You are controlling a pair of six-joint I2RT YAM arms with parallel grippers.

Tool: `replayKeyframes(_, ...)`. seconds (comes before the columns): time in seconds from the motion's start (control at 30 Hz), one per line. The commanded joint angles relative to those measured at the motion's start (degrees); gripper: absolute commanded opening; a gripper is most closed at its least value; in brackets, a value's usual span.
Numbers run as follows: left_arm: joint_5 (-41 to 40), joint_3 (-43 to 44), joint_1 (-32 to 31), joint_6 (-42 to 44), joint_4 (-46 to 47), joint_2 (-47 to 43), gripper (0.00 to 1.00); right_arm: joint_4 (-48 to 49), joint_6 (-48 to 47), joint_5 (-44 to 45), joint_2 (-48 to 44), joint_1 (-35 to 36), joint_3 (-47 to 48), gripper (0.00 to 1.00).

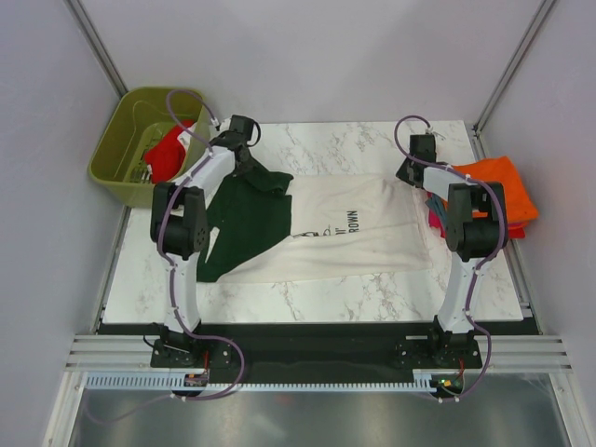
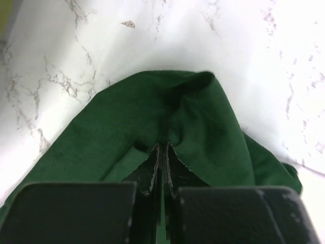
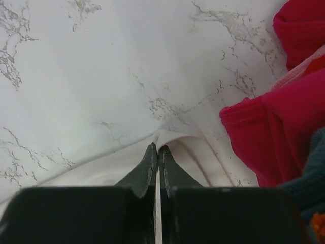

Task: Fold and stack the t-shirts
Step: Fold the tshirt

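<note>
A cream t-shirt (image 1: 349, 228) with dark green sleeves (image 1: 244, 219) and a black print lies spread across the marble table. My left gripper (image 1: 250, 160) is at the shirt's far left corner. In the left wrist view it (image 2: 162, 146) is shut on a pinched fold of the green cloth (image 2: 152, 101). My right gripper (image 1: 411, 173) is at the shirt's far right corner. In the right wrist view it (image 3: 156, 148) is shut on a raised edge of the cream cloth (image 3: 195, 155).
An olive-green bin (image 1: 119, 140) stands off the table's far left corner with a red shirt (image 1: 168, 154) in it. At the right edge an orange shirt (image 1: 503, 186) lies on a pile with a red one (image 3: 284, 127) and a grey-blue one (image 3: 311, 162).
</note>
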Motion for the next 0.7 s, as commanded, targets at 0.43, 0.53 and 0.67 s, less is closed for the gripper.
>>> replayKeyframes(0.43,3.0,-8.4,-1.2,1.7,-2.9,-20.2,0.02,-3.8,-2.6,-2.1,-5.4,-0.2,2.0,0.11)
replayKeyframes(0.53,3.5,-9.0,-1.2,1.6,-3.3,-21.0,0.02,-4.5,-3.0,-0.8,-6.2,-0.4,1.6,0.43)
replayKeyframes(0.67,4.2,-9.2,-1.3,1.0,-3.5,-20.7,0.02,-4.6,-3.0,-0.5,-5.9,-0.7,1.6,0.47)
